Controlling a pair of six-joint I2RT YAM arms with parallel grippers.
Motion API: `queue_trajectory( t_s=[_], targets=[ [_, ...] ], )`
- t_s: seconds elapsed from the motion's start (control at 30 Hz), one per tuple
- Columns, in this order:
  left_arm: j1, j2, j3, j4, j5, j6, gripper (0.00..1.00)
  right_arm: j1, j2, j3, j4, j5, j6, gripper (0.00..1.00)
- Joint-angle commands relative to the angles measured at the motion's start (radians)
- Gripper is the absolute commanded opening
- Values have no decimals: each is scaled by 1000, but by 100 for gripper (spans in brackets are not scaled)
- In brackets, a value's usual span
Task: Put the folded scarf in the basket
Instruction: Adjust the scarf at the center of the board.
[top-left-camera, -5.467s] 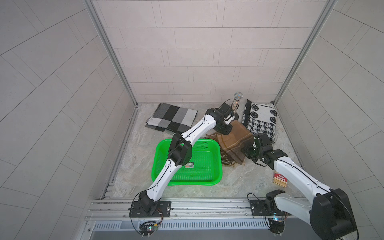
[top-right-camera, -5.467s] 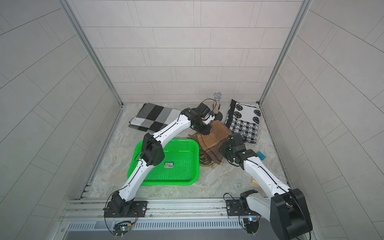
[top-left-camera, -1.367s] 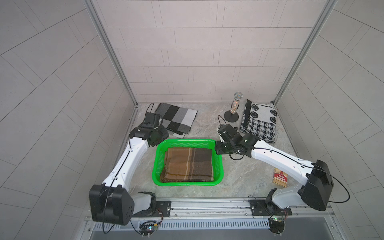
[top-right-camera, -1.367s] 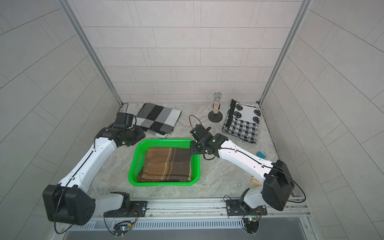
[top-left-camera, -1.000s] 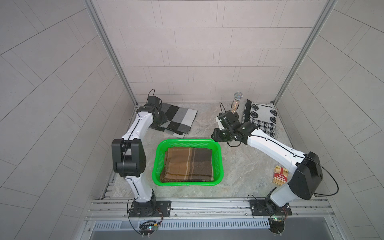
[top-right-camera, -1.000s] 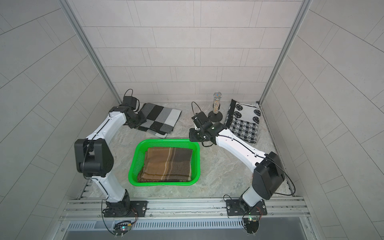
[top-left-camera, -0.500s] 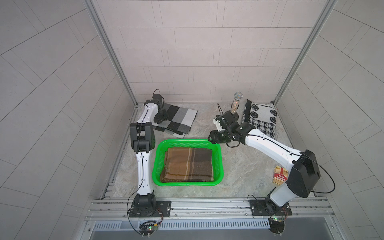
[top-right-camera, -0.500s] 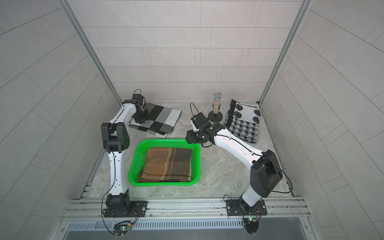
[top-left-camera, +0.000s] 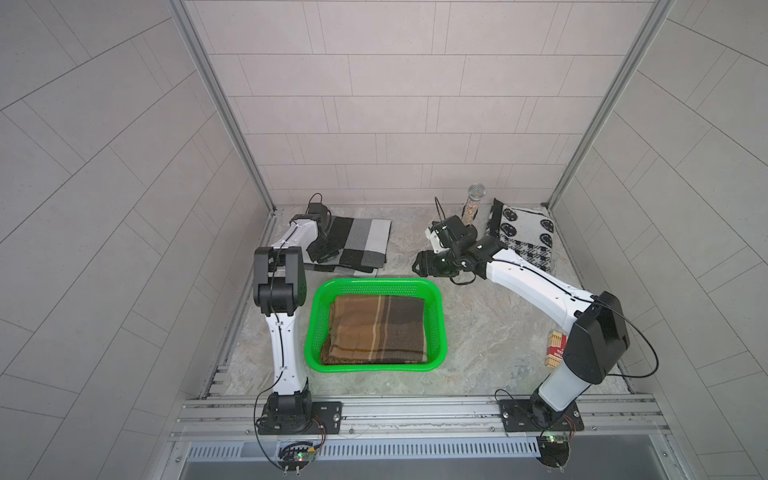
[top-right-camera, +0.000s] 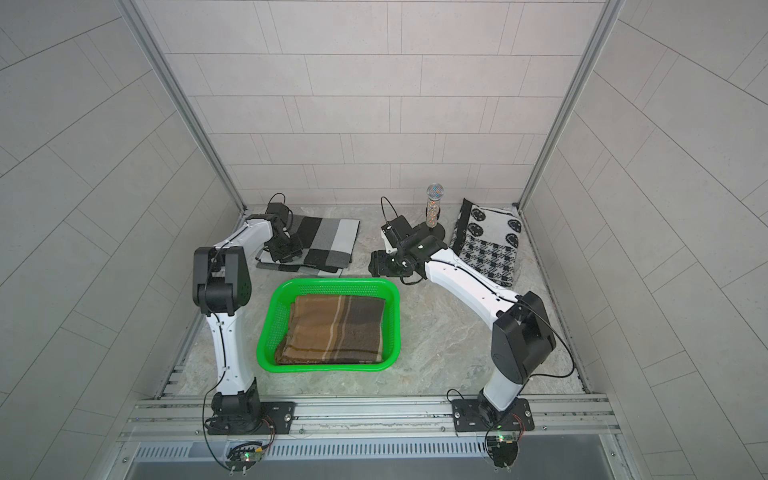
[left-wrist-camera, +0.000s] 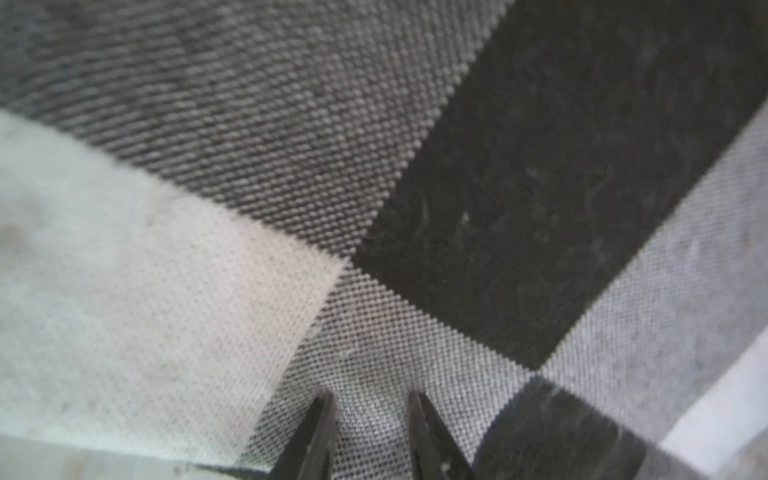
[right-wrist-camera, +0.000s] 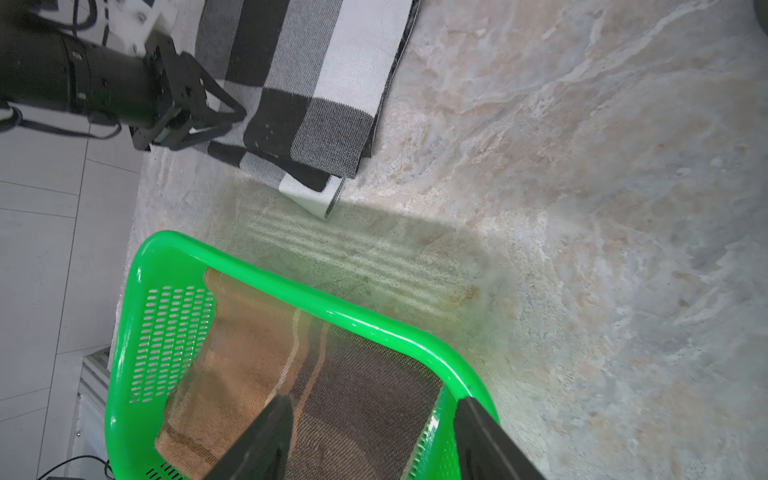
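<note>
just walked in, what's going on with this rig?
The folded brown plaid scarf lies in the green basket, so that job looks done. The right gripper hangs open near the basket's far corner, holding nothing. The left gripper is down on the grey checked scarf at the back, jaws narrowly apart; whether it pinches the cloth is unclear.

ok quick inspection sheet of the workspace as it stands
surface: marbled stone-look tabletop, no spills seen
job's things: folded brown plaid scarf lies inside bright green perforated plastic basket
clutter: black-grey-white checked cloth, black-and-white patterned cloth, glittery microphone on stand, small red box
grippers: left claw slightly open on checked cloth; right claw open, empty, by basket's far corner
cables: black cable loops by right arm's base
surroundings: grey tiled walls, metal rail in front
</note>
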Motion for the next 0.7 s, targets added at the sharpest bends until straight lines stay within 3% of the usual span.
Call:
queue_trajectory(
  t_s=[0.0, 0.67],
  targets=[
    [-34, -15, -131, 21, 30, -26, 35, -12, 30, 26, -8, -3, -16, 67],
    [-208, -58, -262, 0, -101, 23, 25, -77, 144, 101, -17, -11, -70, 68]
  ],
)
